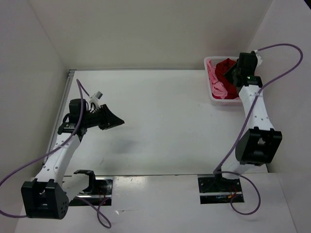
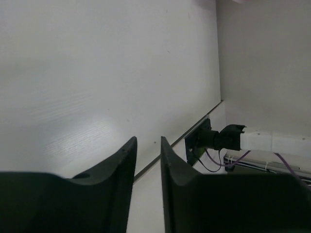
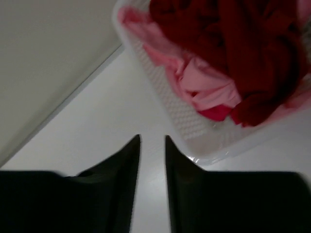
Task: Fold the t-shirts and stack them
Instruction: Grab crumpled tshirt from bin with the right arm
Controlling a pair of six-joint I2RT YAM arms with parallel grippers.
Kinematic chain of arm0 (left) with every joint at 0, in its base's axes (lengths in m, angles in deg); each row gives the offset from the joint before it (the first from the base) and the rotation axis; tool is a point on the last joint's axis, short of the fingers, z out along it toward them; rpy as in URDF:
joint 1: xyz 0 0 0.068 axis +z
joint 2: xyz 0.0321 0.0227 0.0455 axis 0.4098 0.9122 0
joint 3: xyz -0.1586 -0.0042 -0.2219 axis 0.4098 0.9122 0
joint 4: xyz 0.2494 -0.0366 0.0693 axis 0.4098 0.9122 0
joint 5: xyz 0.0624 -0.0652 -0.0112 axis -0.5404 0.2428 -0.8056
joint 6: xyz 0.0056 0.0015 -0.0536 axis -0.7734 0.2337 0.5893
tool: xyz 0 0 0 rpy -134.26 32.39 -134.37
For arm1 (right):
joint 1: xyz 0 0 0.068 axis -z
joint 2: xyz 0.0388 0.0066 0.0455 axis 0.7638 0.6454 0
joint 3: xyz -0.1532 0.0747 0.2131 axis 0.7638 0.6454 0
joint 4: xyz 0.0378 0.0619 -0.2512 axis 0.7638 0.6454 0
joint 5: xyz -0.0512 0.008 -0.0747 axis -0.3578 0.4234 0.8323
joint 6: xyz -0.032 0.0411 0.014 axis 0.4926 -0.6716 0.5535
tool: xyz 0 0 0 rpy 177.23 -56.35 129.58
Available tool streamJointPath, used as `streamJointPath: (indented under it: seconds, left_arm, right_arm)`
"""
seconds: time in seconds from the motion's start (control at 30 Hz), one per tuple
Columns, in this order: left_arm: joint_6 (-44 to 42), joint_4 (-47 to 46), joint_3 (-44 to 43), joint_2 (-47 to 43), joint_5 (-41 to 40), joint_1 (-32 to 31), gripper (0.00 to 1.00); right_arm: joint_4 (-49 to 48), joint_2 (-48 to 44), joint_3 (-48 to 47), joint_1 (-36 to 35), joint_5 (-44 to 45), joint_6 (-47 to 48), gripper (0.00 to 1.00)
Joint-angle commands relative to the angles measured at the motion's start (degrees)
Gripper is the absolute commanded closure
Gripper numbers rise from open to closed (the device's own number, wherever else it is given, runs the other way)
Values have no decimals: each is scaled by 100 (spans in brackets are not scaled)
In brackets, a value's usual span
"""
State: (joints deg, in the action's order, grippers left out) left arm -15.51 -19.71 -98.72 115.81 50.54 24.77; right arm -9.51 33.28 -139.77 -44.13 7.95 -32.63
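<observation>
The t-shirts point(image 1: 224, 72) are heaped in the white basket point(image 3: 167, 99) at the table's point(image 1: 160, 121) far right corner. The dark red shirt point(image 3: 233, 43) is piled on the light pink shirt point(image 3: 206, 85), with a patch of the magenta shirt point(image 3: 216, 112) showing below. The right hand point(image 3: 152, 140) is held close by the basket, the left hand point(image 2: 148, 141) over the table, well apart. Both are narrowly parted and empty. Cloth may be pushed rather than pinched by so narrow a gap, two tangled shirts lifted together, or the light basket dragged along.

The left arm point(image 1: 58, 159) and right arm point(image 1: 255, 109) have white links dotted with small dark screws point(image 1: 261, 115), joined by chunky black housings point(image 1: 257, 145). The left gripper point(image 2: 148, 141) and right gripper point(image 3: 152, 138) carry black tapering fingers point(image 2: 121, 167); behind each trails a purple cable point(image 1: 282, 45).
</observation>
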Motion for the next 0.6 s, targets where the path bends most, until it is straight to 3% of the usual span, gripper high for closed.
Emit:
streamJointPath:
  seconds: [0.0,0.1,0.2,0.37,0.57]
  left_arm:
    - [47,-228,89,-244,33,-251,64]
    - [47,-228,222,-245,-19,-479,50]
    - [47,-228,274,-245,-72,-612,37]
    - [47,-228,275,-114,-125,-726,32]
    - [47,-228,222,1,-177,-726,32]
  right_arm:
    - [290,702,-835,461,913,177,61]
    - [370,1327,-1363,531,1159,177,44]
    - [317,1793,-1627,671,1159,177,39]
    - [484,2706,-2313,672,1159,177,39]
    - [537,3086,-2550,672,1361,291,41]
